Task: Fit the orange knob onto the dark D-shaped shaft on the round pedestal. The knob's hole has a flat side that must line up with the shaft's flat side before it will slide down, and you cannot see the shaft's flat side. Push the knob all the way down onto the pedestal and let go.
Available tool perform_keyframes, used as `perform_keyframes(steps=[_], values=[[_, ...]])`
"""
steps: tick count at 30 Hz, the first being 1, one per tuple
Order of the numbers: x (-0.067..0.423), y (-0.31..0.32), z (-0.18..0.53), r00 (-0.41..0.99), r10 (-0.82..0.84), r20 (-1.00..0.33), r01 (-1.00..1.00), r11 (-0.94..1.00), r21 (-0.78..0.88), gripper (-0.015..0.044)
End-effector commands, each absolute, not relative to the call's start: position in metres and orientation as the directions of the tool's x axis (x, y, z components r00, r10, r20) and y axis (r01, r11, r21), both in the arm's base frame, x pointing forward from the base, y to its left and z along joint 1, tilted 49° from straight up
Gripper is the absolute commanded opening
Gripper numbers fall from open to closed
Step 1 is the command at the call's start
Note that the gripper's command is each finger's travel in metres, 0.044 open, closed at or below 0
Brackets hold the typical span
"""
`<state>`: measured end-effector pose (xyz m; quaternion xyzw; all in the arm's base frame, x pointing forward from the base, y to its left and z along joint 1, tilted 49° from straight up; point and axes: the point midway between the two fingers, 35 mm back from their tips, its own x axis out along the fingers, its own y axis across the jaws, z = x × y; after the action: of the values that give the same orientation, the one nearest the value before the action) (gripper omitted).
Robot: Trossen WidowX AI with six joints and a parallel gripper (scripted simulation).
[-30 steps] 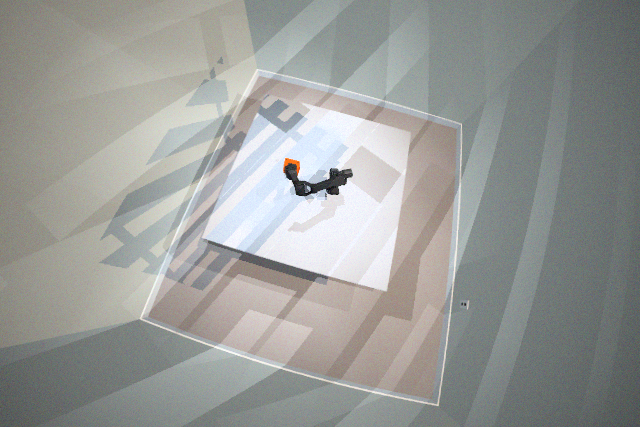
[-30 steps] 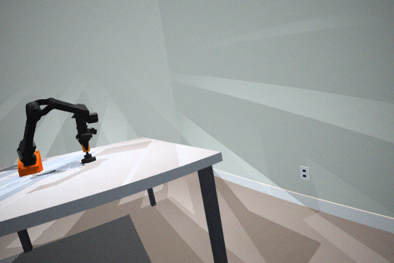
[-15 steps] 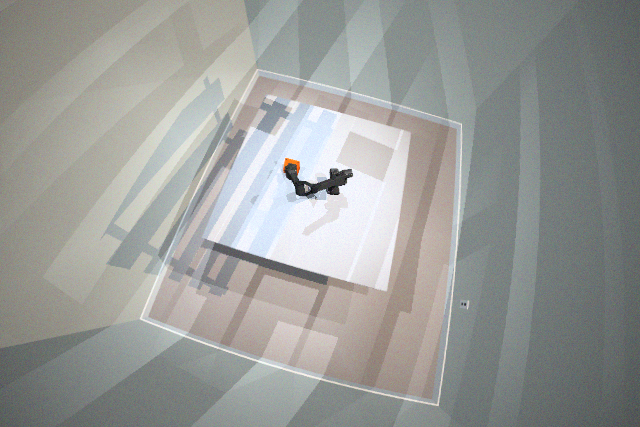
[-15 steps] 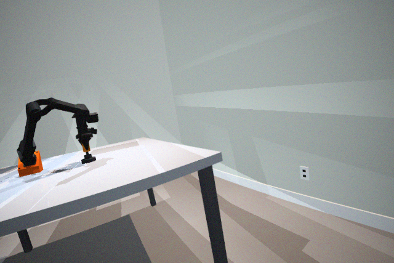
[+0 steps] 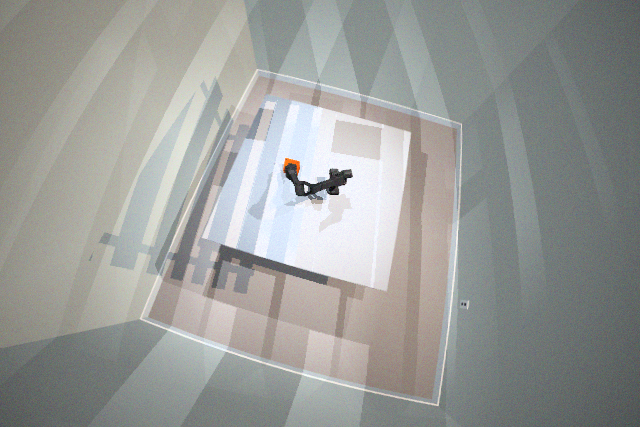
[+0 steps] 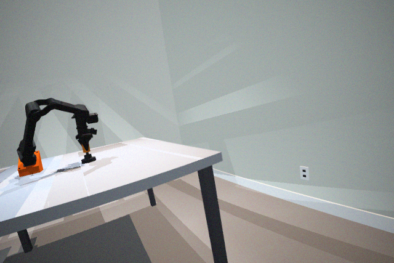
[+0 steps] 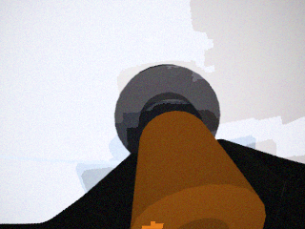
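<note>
The orange knob [image 6: 85, 148] [image 7: 181, 153] is upright between the fingers of my gripper [image 6: 85, 147] [image 7: 177, 154], which is shut on it. The round dark pedestal [image 6: 88, 159] [image 7: 167, 78] stands on the table directly below. In the exterior view the knob's lower end is above the pedestal, with a short dark stub, seemingly the shaft [image 6: 87, 154], showing between them. In the wrist view the knob covers the pedestal's near part and hides the shaft, its flat side and the knob's hole. The top view hides knob and pedestal under the arm.
The white table [image 5: 341, 257] [image 6: 127, 167] carries the arm's orange base [image 5: 292, 164] [image 6: 31, 169], off to one side of the pedestal. The dark arm [image 5: 323, 185] [image 6: 63, 105] arches from the base over to the pedestal. Striped shadows and light patches cross the table top.
</note>
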<state>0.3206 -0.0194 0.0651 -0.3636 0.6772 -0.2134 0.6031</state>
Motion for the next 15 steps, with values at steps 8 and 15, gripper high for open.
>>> perform_keyframes(steps=[8, 15], values=[[0.3232, -0.0155, 0.0674, -0.003, -0.752, -0.659, -0.261, 0.637, -0.726, 0.0], [0.3253, -0.0143, 0.0684, -0.003, -0.752, -0.659, -0.433, 0.595, -0.677, 0.0]])
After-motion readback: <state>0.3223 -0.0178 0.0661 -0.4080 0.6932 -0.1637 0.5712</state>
